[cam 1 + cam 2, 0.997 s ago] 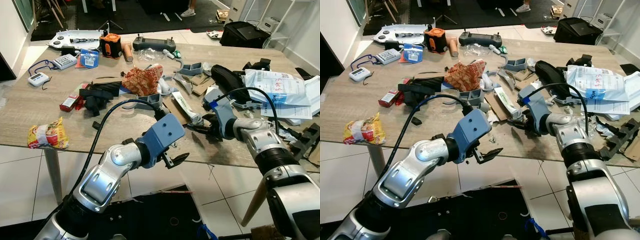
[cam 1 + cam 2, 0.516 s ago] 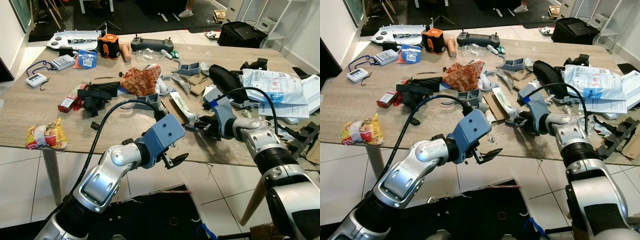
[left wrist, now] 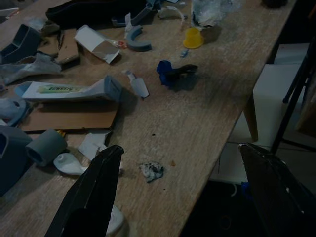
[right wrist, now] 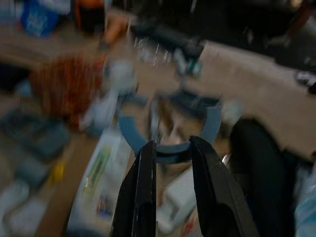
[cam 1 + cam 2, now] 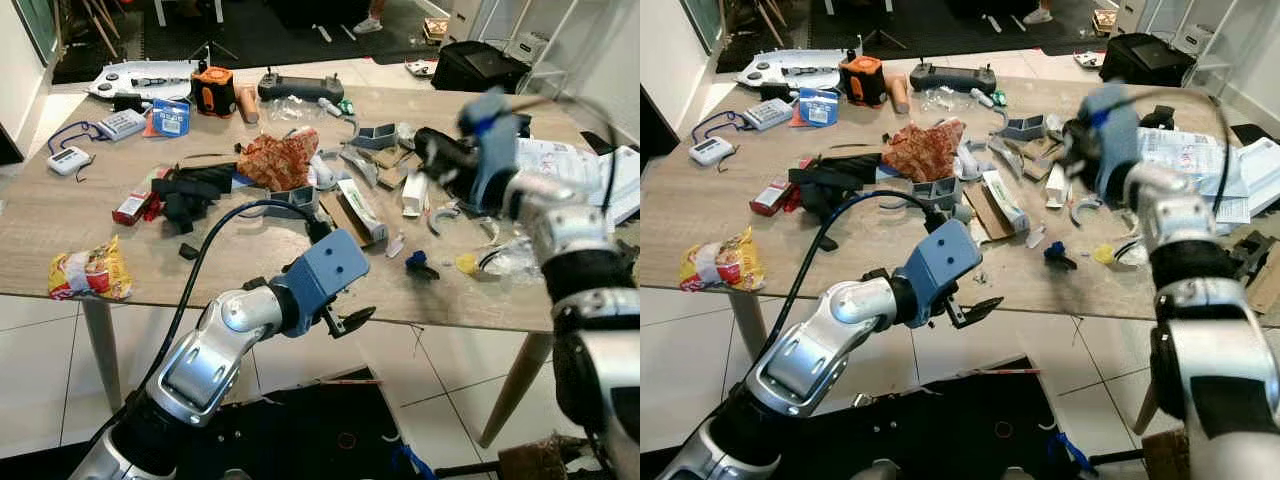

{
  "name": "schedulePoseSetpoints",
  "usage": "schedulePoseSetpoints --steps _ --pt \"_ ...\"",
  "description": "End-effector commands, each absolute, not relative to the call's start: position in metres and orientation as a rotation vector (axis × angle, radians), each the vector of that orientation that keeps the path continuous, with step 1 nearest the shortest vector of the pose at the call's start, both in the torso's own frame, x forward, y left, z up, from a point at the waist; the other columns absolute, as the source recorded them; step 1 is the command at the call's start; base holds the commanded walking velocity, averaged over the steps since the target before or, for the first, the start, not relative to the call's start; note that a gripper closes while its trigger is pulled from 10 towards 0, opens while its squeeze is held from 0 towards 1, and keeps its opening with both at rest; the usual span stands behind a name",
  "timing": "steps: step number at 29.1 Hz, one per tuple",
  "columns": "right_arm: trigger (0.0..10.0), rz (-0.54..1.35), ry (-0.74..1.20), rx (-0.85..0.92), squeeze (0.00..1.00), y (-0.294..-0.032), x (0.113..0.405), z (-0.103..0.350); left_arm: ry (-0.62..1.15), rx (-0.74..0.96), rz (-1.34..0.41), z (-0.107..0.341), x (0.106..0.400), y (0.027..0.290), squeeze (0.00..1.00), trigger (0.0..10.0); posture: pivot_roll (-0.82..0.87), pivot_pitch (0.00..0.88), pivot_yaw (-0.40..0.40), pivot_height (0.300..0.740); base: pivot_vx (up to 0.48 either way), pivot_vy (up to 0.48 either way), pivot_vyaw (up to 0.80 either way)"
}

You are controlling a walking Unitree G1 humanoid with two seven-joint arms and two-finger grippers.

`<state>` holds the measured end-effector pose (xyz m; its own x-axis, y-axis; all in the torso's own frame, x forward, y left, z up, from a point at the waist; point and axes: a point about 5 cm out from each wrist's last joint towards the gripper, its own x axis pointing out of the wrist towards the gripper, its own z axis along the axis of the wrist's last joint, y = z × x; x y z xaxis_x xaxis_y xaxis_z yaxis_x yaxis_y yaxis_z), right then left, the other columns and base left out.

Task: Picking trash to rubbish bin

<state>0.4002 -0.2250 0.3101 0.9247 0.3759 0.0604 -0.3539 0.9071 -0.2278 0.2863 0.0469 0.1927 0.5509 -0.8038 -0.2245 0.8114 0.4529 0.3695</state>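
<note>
While the head camera looks down on a cluttered wooden table (image 5: pixel 60 215), the right gripper (image 4: pixel 170 148) is raised above the far right part of it, and its arm appears motion-blurred in the eye views. Its two black fingers (image 4: pixel 140 197) pinch a blue-grey C-shaped plastic piece (image 4: pixel 170 131), the open side of the curve facing away from the wrist; the wrist view is blurred, so the grip seems firm rather than certainly so. Beneath it lie a red-orange crumpled wrapper (image 5: pixel 283 160), a white tube carton (image 5: pixel 360 208) and a black pouch (image 5: pixel 445 155).

The left gripper (image 5: pixel 350 320) hangs off the near table edge, a little above the height of the tabletop, its fingers (image 3: pixel 91 197) spread wide apart and holding nothing. Ahead of it on the wood rest a small grey crumpled scrap (image 3: pixel 151 171), a dark blue clip (image 5: pixel 418 263), a yellow cap (image 5: pixel 466 263) and a second blue-grey curved piece (image 3: pixel 137 40).

At the left end of the table a yellow-red snack packet (image 5: pixel 88 272) lies near the edge, well apart from both grippers. Farther back sit an orange-black box (image 5: pixel 216 90), a black controller (image 5: pixel 298 88) and a white calculator-like device (image 5: pixel 122 123). White printed bags (image 5: pixel 1185 160) occupy the far right of the table.
</note>
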Motion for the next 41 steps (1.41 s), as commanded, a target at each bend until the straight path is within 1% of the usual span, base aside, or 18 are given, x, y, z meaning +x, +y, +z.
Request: schedulePoseSetpoints --steps 1,4,5,6,7,8,10,11,12,14,16,19,21,22,23,24,33,41 --pt "0.0 0.340 -0.204 -0.169 0.00 -0.229 0.397 0.330 0.020 0.463 -1.014 0.192 0.284 0.045 0.00 10.0 0.00 0.124 -0.013 0.740 0.000 0.000 0.00" --pt "0.0 0.319 -0.259 -0.145 0.00 -0.230 0.396 0.337 0.013 0.459 -1.007 0.193 0.284 0.045 0.00 10.0 -0.01 0.124 -0.014 0.740 0.000 0.000 0.00" --pt "0.2 0.238 -0.348 -0.094 0.00 -0.234 0.395 0.347 -0.009 0.436 -0.976 0.196 0.286 0.045 0.00 10.0 -0.01 0.126 -0.018 0.740 0.000 0.000 0.00" --pt "9.3 0.124 -0.424 -0.055 0.00 -0.242 0.393 0.353 -0.035 0.404 -0.923 0.199 0.290 0.046 0.00 10.0 -0.01 0.132 -0.024 0.740 0.000 0.000 0.00" --pt "10.0 0.045 -0.480 -0.052 0.00 -0.247 0.390 0.355 -0.060 0.372 -0.850 0.202 0.295 0.048 0.00 10.0 -0.01 0.126 -0.029 0.740 0.000 0.000 0.00" --pt "10.0 0.045 -0.480 -0.052 0.00 -0.247 0.390 0.355 -0.060 0.372 -0.850 0.202 0.295 0.048 0.00 10.0 -0.01 0.126 -0.029 0.740 0.000 0.000 0.00" --pt "10.0 -0.020 -0.519 -0.023 0.00 -0.248 0.388 0.346 -0.078 0.309 -0.649 0.208 0.311 0.060 0.00 10.0 0.00 0.127 -0.030 0.740 0.000 0.000 0.00" --pt "10.0 -0.009 -0.532 -0.002 0.00 -0.239 0.387 0.336 -0.086 0.273 -0.537 0.212 0.319 0.072 0.00 10.0 0.01 0.127 -0.024 0.740 0.000 0.000 0.00" --pt "10.0 -0.009 -0.532 -0.002 0.00 -0.239 0.387 0.336 -0.086 0.273 -0.537 0.212 0.319 0.072 0.00 10.0 0.01 0.127 -0.024 0.740 0.000 0.000 0.00" --pt "10.0 0.014 -0.560 0.042 0.00 -0.220 0.383 0.320 -0.132 0.225 -0.398 0.220 0.327 0.092 0.00 10.0 0.01 0.123 -0.018 0.740 0.000 0.000 0.00" --pt "10.0 0.006 -0.600 0.074 0.00 -0.205 0.376 0.310 -0.184 0.137 -0.337 0.228 0.329 0.103 0.00 10.0 0.01 0.120 -0.016 0.740 0.000 0.000 0.00" --pt "10.0 -0.001 -0.614 0.080 0.00 -0.202 0.374 0.308 -0.193 0.101 -0.326 0.230 0.328 0.105 0.00 10.0 0.00 0.118 -0.014 0.740 0.000 0.000 0.00" --pt "10.0 0.007 -0.597 0.119 0.00 -0.189 0.371 0.295 -0.196 0.020 -0.301 0.232 0.329 0.108 0.00 10.0 0.00 0.115 -0.015 0.740 0.000 0.000 0.00" --pt "10.0 0.007 -0.597 0.119 0.00 -0.189 0.371 0.295 -0.196 0.020 -0.301 0.232 0.329 0.108 0.00 10.0 0.00 0.115 -0.015 0.740 0.000 0.000 0.00" --pt "10.0 0.013 -0.553 0.114 0.00 -0.177 0.370 0.278 -0.190 0.018 -0.291 0.229 0.328 0.105 0.00 10.0 0.00 0.114 -0.018 0.740 0.000 0.000 0.00" --pt "10.0 0.008 -0.541 0.103 0.00 -0.175 0.369 0.273 -0.184 0.028 -0.283 0.228 0.327 0.104 0.00 10.0 0.00 0.114 -0.018 0.740 0.000 0.000 0.00" --pt "10.0 -0.019 -0.518 -0.002 0.00 -0.167 0.354 0.256 -0.160 0.037 -0.216 0.218 0.329 0.105 0.00 10.0 -0.02 0.121 -0.027 0.740 0.000 0.000 0.00" --pt "10.0 0.026 -0.535 -0.070 0.00 -0.150 0.349 0.258 -0.187 0.046 -0.226 0.220 0.327 0.102 0.00 10.0 -0.02 0.120 -0.034 0.740 0.000 0.000 0.00"
